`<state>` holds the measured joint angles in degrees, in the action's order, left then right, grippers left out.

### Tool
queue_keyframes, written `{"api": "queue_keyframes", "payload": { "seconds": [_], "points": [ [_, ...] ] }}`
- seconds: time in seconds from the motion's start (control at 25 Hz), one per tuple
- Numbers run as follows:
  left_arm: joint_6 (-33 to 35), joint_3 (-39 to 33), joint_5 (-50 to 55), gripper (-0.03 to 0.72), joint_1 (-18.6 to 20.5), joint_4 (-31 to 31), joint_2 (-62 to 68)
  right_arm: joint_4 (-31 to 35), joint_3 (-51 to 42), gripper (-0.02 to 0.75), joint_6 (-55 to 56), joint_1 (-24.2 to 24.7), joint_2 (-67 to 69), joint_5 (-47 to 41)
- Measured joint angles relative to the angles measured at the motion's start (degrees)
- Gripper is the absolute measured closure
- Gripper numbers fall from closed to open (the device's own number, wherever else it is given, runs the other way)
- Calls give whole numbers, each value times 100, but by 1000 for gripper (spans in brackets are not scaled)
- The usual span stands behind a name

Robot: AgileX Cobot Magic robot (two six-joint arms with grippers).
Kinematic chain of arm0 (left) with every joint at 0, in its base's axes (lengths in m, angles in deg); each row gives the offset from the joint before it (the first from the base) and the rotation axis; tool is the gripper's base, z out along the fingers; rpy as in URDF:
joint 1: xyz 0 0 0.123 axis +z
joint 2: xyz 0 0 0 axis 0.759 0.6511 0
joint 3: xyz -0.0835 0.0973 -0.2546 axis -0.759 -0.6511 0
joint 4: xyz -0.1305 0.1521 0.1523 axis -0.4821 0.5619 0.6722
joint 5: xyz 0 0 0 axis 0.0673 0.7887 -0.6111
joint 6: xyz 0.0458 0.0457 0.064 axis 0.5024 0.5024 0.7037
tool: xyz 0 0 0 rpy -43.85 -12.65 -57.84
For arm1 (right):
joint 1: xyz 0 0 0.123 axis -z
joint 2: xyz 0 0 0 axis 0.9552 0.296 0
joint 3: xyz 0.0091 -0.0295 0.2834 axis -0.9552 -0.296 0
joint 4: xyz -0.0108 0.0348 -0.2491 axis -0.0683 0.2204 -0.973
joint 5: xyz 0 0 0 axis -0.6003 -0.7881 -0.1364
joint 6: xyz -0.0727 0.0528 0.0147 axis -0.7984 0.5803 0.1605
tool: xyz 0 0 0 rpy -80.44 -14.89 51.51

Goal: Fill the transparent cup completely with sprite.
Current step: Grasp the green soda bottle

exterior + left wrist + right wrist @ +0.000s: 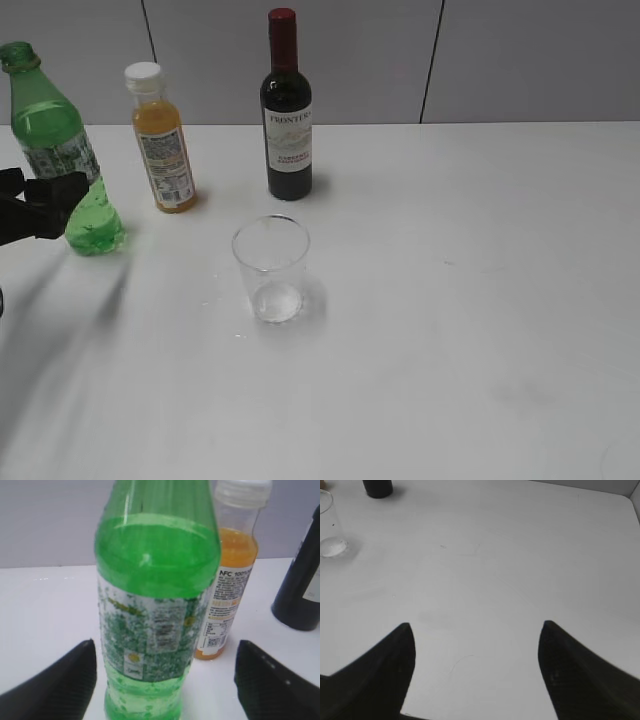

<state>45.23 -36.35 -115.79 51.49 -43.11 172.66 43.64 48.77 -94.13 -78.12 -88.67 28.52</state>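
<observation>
The transparent cup (271, 268) stands upright and empty in the middle of the white table; it also shows at the top left of the right wrist view (330, 526). The green capless sprite bottle (58, 150) stands upright at the far left and holds clear fizzy liquid. My left gripper (50, 205) is open around the bottle's lower part. In the left wrist view the bottle (155, 605) stands between the two spread fingers (162, 672), with a gap on each side. My right gripper (475, 667) is open and empty over bare table, out of the exterior view.
An orange-juice bottle (163, 140) with a white cap stands just right of the sprite bottle. A dark wine bottle (286, 110) stands behind the cup. A grey wall runs along the back of the table (480, 300).
</observation>
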Motion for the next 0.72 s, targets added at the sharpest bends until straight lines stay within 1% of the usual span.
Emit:
{"api": "queue_keyframes", "payload": {
  "seconds": [0.72],
  "points": [
    [0, 964, -214, 22, 0, 13, 1091, 0, 0, 157, 6, 0, 0, 0]
  ]
}}
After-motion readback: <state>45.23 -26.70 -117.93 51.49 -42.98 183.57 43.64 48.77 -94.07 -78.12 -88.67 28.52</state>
